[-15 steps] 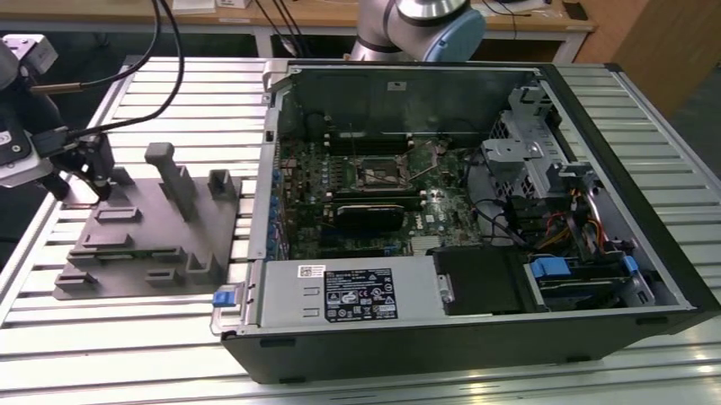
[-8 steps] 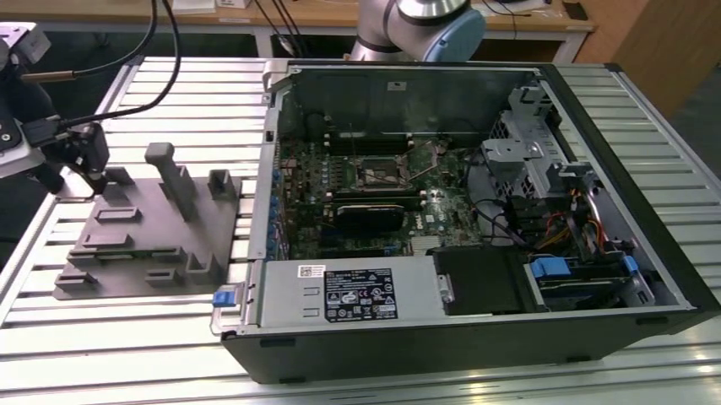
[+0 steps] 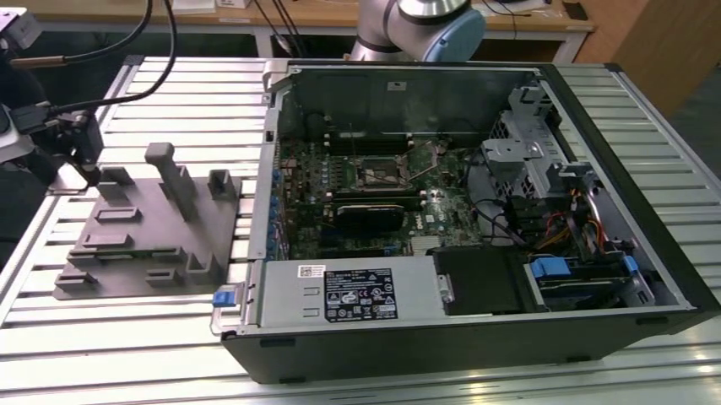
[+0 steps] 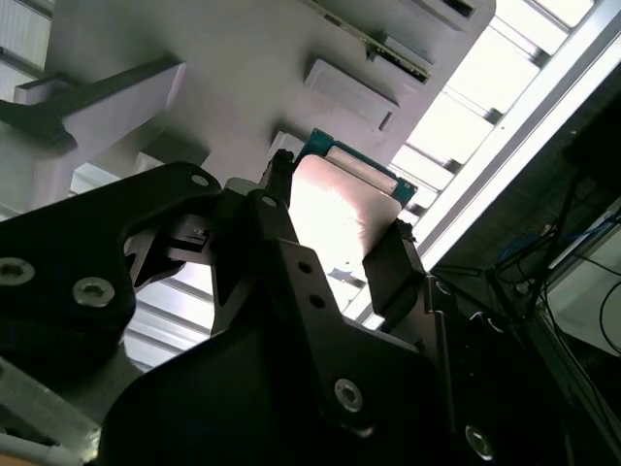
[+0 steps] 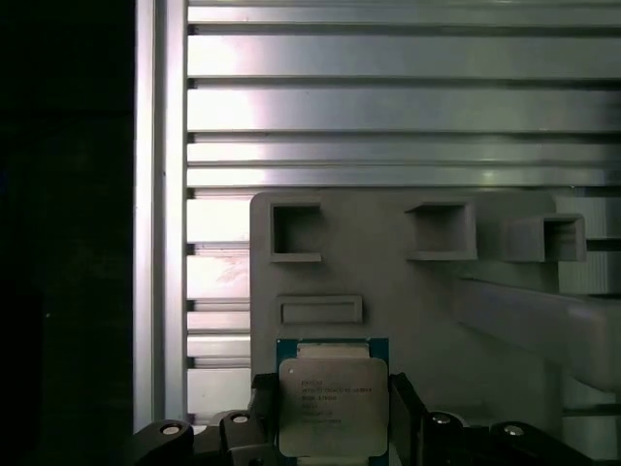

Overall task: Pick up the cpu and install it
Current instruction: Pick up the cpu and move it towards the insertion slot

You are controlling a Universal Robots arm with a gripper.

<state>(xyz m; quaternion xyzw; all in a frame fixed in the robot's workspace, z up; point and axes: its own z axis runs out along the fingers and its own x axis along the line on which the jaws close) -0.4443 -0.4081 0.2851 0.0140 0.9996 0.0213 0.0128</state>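
- Pincer (image 5: 334, 393) is closed on the cpu (image 5: 333, 413), with fingers (image 5: 408, 417) against two opposite edges
- Cpu is held above the edge of the grey plate (image 5: 388, 262), well apart from the case (image 3: 451, 346); it is already lifted
- Grasp done; seating in the socket (image 3: 377, 173) is not done
- Cpu lies flat, metal lid facing away from the plate; near-square, no marked long axis

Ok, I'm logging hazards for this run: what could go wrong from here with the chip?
The gripper pinches the cpu only by its thin edges, so it might tilt or slip. The grey fixture plate has upright posts close by; a swing could clip one.
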